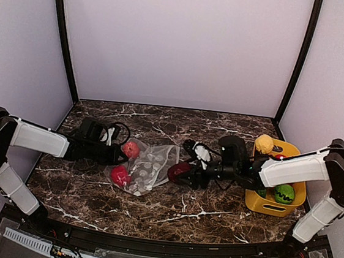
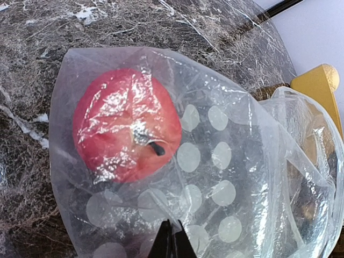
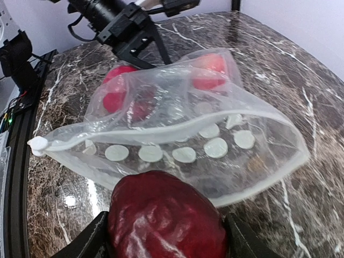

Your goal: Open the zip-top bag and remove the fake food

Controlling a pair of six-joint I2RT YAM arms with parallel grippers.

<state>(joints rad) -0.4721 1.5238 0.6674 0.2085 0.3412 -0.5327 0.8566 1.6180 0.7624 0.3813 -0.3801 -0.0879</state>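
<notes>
zip-top bag pinched by left end effector; right end effector grips maroon fruit.

No text, label, brand, number or sign could be read in any view. Only plain white dots were found printed on the bag.

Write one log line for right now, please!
left gripper: shut on zip-top bag | right gripper: holds maroon fruit outside bag | red apple: in bag

Maroon fruit in hand, beside open bag
</notes>
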